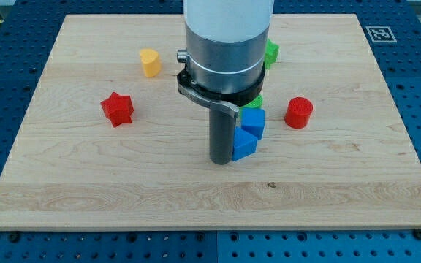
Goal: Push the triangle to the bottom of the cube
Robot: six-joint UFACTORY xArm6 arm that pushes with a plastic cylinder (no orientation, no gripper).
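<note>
Wooden board (86, 183) on a blue pegged table, robot arm at centre.
My tip (222, 162), a bare rod, touches the blue triangle's (244, 145) left side; the triangle sits just below the blue cube (253, 120), touching it.

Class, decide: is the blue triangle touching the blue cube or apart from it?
Touching: the blue triangle sits against the lower edge of the blue cube, no board visible between them.

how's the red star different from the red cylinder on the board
The red star block has points around its edge; the red cylinder is round and smooth. The star lies toward the view's left, the cylinder toward the right, nearer the blue blocks. Both are red, free-standing and untouched.
</note>
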